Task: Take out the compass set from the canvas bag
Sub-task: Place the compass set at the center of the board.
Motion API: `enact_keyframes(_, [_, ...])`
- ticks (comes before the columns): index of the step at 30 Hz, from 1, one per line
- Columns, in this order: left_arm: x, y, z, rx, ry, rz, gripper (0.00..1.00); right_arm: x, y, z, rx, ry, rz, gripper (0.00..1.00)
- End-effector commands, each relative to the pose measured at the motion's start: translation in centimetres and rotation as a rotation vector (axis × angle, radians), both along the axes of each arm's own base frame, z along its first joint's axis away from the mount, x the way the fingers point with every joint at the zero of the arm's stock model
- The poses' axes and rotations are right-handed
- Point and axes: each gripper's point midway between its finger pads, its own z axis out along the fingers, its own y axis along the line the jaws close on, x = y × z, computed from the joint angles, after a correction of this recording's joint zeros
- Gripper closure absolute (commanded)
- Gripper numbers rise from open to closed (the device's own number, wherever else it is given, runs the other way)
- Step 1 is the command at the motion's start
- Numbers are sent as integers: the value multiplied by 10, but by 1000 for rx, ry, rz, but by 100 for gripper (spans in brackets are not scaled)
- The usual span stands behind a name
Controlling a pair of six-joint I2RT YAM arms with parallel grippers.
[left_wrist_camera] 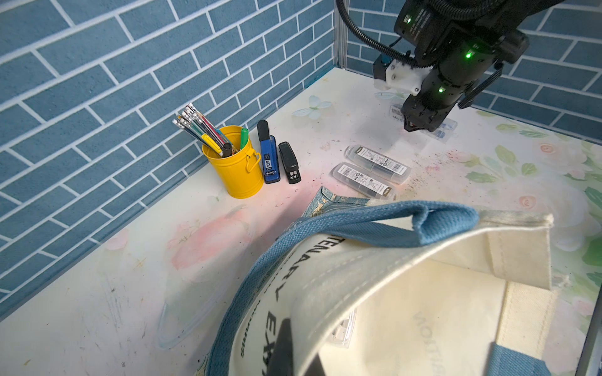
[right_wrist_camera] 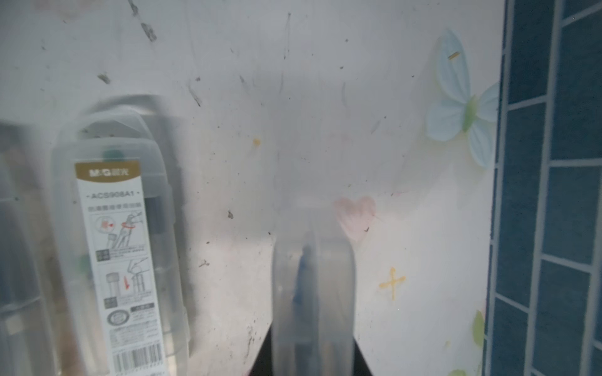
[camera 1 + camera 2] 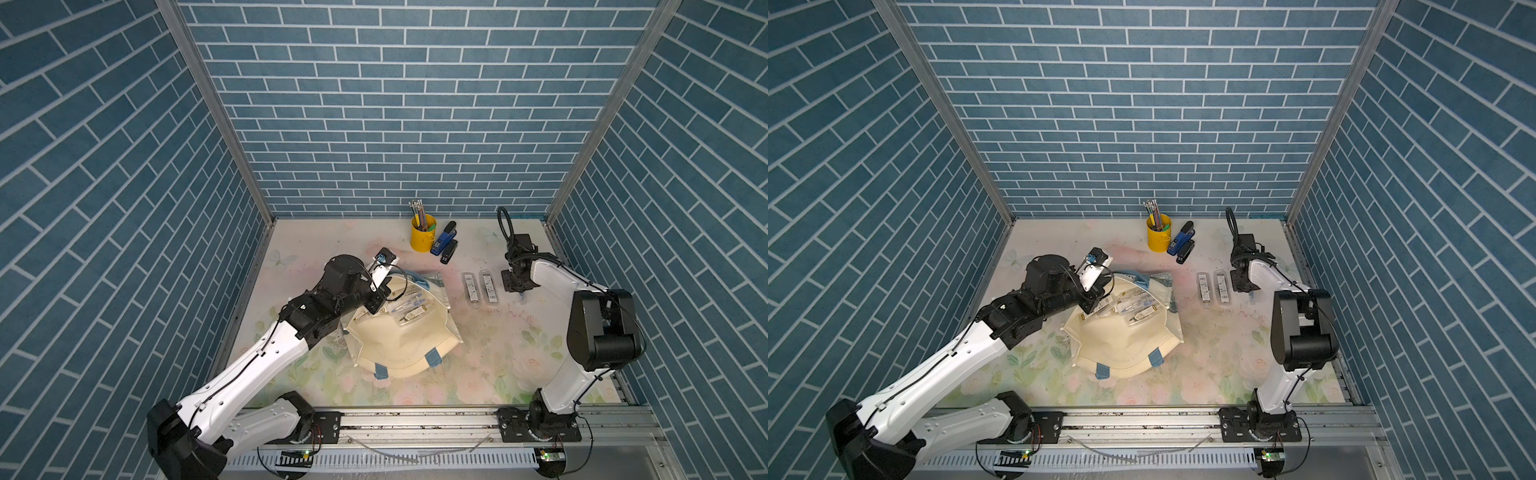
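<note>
Two cases (image 3: 471, 286) lie centre right; your right claw (image 3: 521, 296) pinches a third case (image 2: 312, 293); left claw (image 3: 375, 306) clamps the bag (image 3: 399, 345); more inside.

cream canvas bag (image 3: 399, 345) (blue handles (image 3: 433, 357)), yellow pencil cup (image 3: 422, 239)

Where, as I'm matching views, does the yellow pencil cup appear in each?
In a top view: yellow pencil cup near the back wall, mid-table.
In a top view: cup in the same place.
Left wrist: cup against the brick wall.
Right wrist: not in it.
Shared landmark: blue stapler beside it.
</note>
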Motion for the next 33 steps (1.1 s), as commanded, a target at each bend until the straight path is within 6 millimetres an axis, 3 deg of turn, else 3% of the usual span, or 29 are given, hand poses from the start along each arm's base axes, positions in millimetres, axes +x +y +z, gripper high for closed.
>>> enact_keyframes(1, [0,-3,17,-54,-47,-8,100,23,7,5,48,-53,-16,100])
enact_keyframes(7, [-1,-2,18,-55,-50,-4,100,30,6,-12,28,-17,-7,98])
enact_keyframes(26, [-1,-2,18,-58,-51,-6,100,49,12,-27,46,-25,-10,81])
enact_keyframes(33, [-2,-1,18,-56,-51,-7,100,52,21,-23,52,-32,3,70])
